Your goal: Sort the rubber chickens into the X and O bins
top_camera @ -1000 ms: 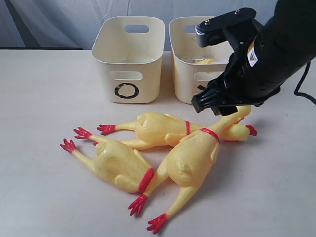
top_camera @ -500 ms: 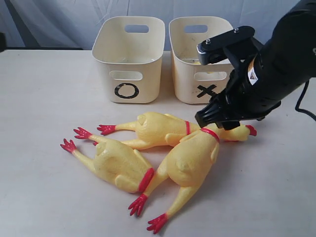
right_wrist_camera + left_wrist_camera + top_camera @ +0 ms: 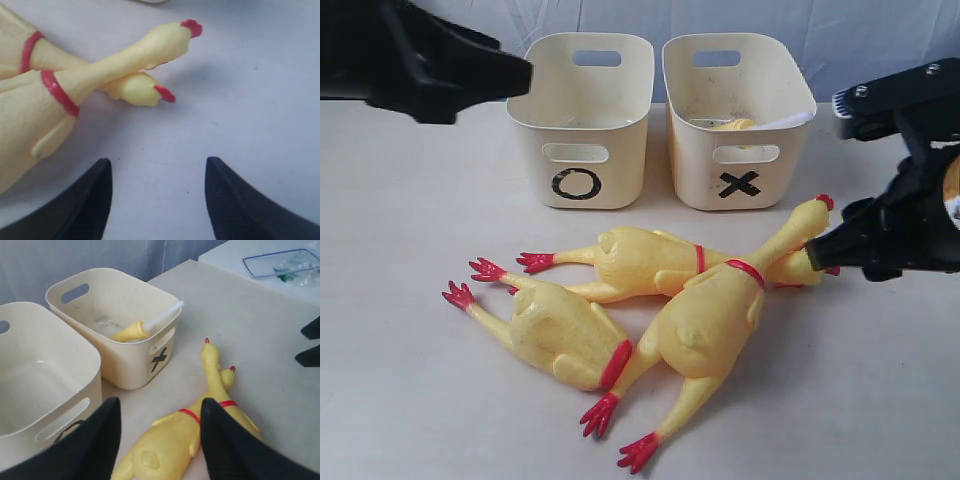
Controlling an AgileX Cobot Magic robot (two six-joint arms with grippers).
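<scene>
The right gripper (image 3: 157, 167) has backed off to the frame's right edge, and the left gripper (image 3: 159, 407) has entered at upper left. Both gape wide and hold nothing. The yellow rubber long-necked chicken (image 3: 712, 318) looks soft, light and squashy, so pinch its slim neck.

Three chickens (image 3: 705, 320), two bins (image 3: 625, 150) on table (image 3: 410, 380)

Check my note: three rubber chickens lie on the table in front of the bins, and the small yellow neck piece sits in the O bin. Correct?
One slip: the neck piece lies in the X bin, not the O bin. The left wrist view shows it there. The three chickens do lie on the table in front of the bins.
</scene>
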